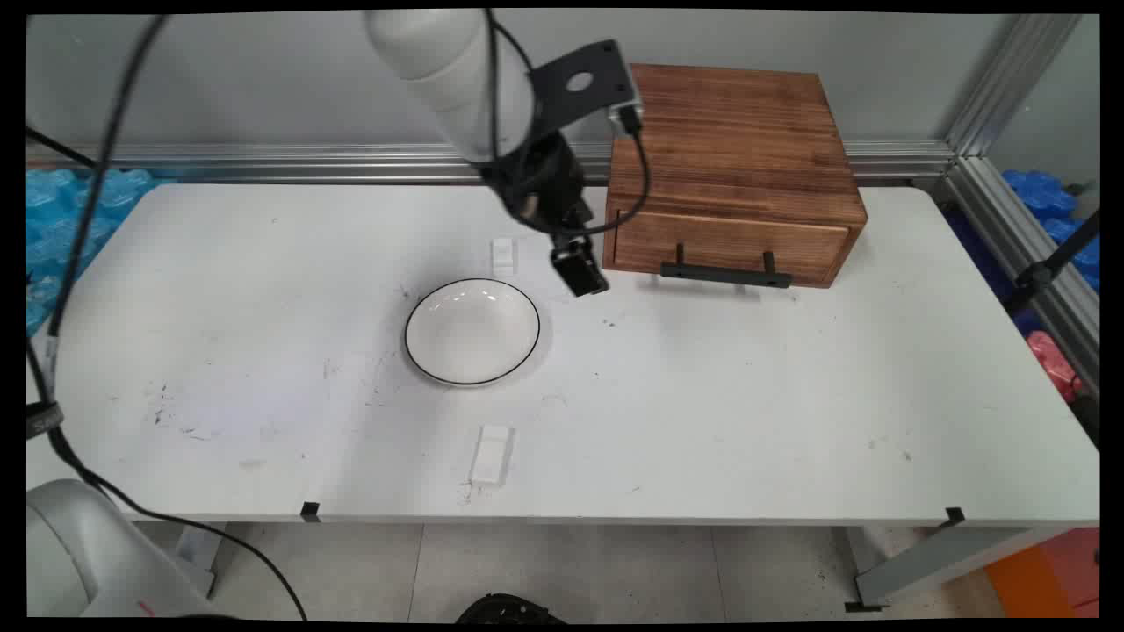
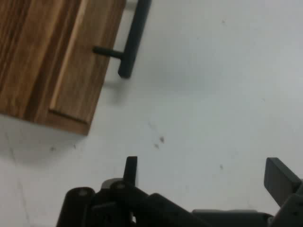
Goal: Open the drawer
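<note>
My black gripper (image 1: 583, 277) hangs well above the table, between the white bowl (image 1: 471, 331) and the wooden drawer box (image 1: 733, 171). It is open and holds nothing. In the hand view the gripper (image 2: 206, 174) has its two fingers (image 2: 131, 168) set wide apart over bare white table. The box's left front corner (image 2: 57, 71) and the end of its black bar handle (image 2: 133, 38) lie just ahead of them. The drawer is closed, with the handle (image 1: 724, 274) across its front. The bowl has a thin black rim and is empty.
A small white block (image 1: 503, 254) lies just behind the bowl, left of the gripper. A larger white block (image 1: 492, 455) lies near the table's front edge (image 1: 615, 518). An aluminium rail (image 1: 263, 158) runs along the back wall and black cables hang at the left.
</note>
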